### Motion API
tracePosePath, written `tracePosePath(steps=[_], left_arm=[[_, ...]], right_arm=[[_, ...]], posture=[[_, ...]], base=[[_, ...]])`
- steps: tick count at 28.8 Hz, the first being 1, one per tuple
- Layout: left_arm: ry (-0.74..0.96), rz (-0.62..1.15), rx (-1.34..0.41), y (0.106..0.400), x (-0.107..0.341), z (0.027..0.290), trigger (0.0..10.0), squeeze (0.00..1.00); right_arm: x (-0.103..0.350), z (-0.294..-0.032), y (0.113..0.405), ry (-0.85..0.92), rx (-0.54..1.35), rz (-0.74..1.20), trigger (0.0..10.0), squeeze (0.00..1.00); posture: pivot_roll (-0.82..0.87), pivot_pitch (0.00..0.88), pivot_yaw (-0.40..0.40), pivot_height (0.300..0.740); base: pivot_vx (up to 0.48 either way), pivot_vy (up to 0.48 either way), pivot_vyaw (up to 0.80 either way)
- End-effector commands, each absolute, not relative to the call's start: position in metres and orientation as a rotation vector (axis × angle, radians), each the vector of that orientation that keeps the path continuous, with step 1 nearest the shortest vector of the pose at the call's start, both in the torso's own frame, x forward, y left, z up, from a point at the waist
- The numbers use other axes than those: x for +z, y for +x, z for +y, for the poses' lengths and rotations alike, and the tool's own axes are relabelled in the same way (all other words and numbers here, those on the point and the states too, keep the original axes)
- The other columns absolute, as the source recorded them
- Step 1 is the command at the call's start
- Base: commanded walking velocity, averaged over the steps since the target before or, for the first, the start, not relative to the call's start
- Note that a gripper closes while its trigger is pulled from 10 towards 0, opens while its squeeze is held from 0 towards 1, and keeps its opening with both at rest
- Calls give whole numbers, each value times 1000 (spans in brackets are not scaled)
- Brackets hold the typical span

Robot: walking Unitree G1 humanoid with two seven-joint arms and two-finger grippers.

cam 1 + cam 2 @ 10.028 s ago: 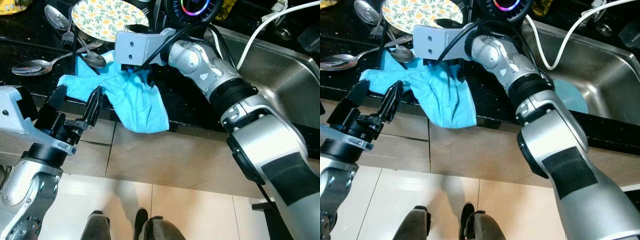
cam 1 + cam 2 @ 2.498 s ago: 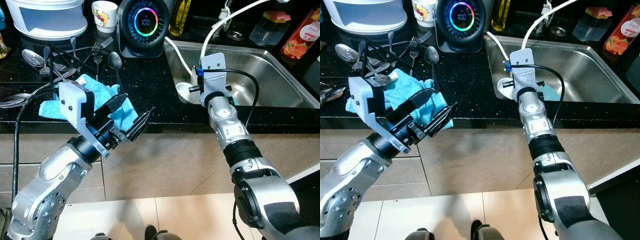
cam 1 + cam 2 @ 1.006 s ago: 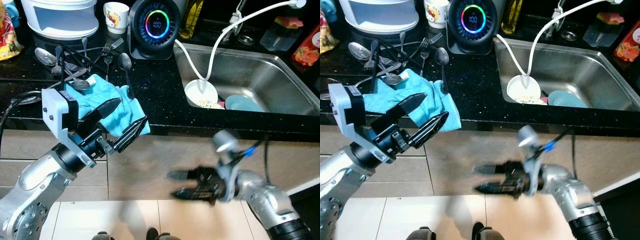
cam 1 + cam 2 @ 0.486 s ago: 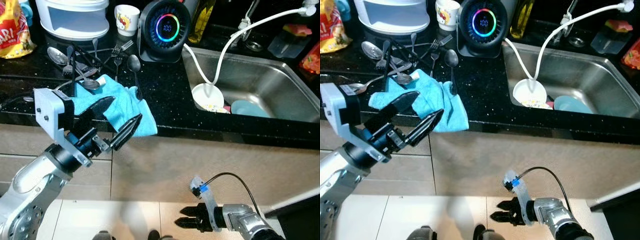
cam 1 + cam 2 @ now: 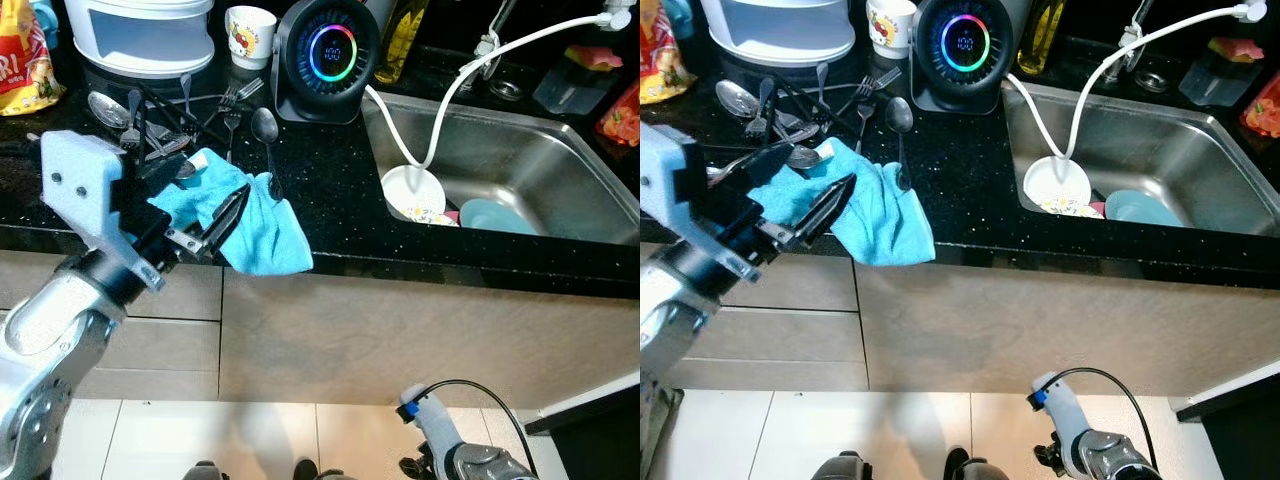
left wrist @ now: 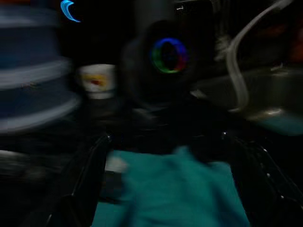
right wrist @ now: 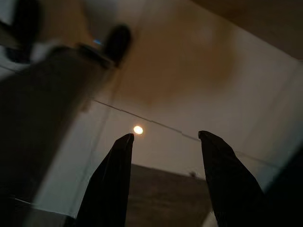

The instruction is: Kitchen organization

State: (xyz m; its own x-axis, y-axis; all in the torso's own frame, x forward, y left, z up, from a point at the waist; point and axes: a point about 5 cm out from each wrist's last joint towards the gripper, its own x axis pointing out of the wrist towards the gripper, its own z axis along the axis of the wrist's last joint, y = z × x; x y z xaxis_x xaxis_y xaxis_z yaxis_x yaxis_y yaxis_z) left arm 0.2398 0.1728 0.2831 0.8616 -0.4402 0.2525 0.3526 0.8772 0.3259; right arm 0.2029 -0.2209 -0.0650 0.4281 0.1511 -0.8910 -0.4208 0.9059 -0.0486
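Left pincer [image 5: 228, 214] hovers right over the blue cloth [image 5: 245, 225], its fingers spread wide on either side of the cloth, which lies crumpled at the front edge of the black surface [image 5: 330, 200] with one corner hanging over. Spoons and forks [image 5: 160, 110] lie just behind it. Down low near the tiled floor [image 7: 161, 109], the right pincer [image 7: 163, 142] hangs with fingers parted, holding nothing.

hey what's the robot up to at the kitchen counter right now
The left gripper is open and reaching at the blue cloth that hangs over the front edge of the black counter, beside a pile of spoons and forks. The right arm hangs low by the floor, its gripper open and idle. Dishes sit in the sink.
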Motion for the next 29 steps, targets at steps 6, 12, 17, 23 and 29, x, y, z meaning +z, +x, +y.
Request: tracePosePath(steps=[6,12,17,23,29], left_arm=[[594,-203,-337,239,276,184,10000,0],[682,-88,-225,242,268,216,10000,0],[741,-83,-165,253,260,226,10000,0],[686,-201,-224,265,269,207,10000,0],[687,-273,-293,272,277,193,10000,0]], right_arm=[[-82,-235,166,-321,271,1210,10000,0],[-91,-238,144,-319,252,1273,10000,0],[-94,-239,135,-317,240,1294,10000,0],[-95,-240,131,-312,230,1303,10000,0],[-95,-242,130,-320,225,1305,10000,0]], posture=[[301,138,-158,740],[294,142,-155,740],[285,137,-160,740],[272,130,-162,740],[259,126,-165,740]], base=[[0,0,0],[0,0,0],[0,0,0],[0,0,0],[0,0,0]])
